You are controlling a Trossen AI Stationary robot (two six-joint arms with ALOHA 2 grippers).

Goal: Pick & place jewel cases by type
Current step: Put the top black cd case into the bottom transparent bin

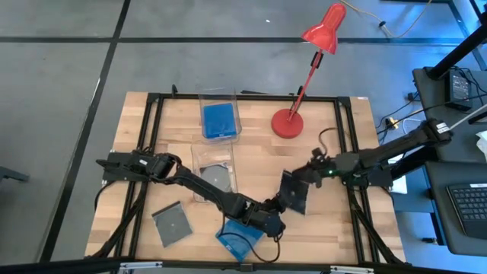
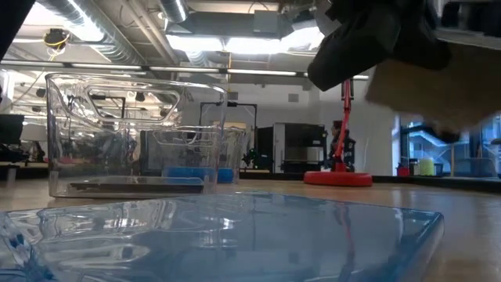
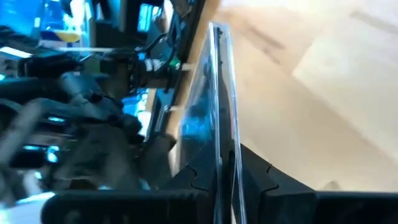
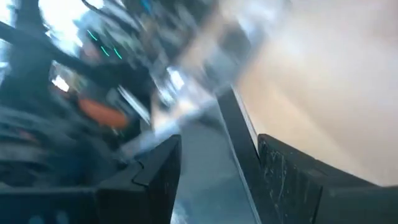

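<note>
1. High view: found the left gripper [image 1: 272,213] near the middle of the table, a little toward 4 o'clock, pinching a grey jewel case [image 1: 294,194] held off the wood on a tilt. Noted the right gripper [image 1: 304,176] at the same case's 1 o'clock corner, reached in from 3 o'clock. Judged this a hand-over in mid-air, with the case bound for the near bin [image 1: 196,164], which already held a grey case [image 1: 217,176]. Saw a blue case [image 1: 218,120] in the far bin [image 1: 219,97] at 12 o'clock. Counted two loose ones: a grey one [image 1: 171,224] at 7 o'clock and a blue one [image 1: 237,239] at 6 o'clock.

2. Low view: filled mostly by the loose blue case [image 2: 235,235] lying flat. Made out dark arm parts overhead, but could not tell which arm.

3. Left wrist view: showed the clear case [image 3: 214,93] edge-on, clamped between the fingers [image 3: 261,177], jaws pressed onto it.

4. Right wrist view: showed the case edge [image 4: 239,143] between spread fingers [image 4: 158,168], with a gap on one side, so not gripped. Judged the next move as closing the right jaws squarely before releasing the left, to avoid a slip.
</note>
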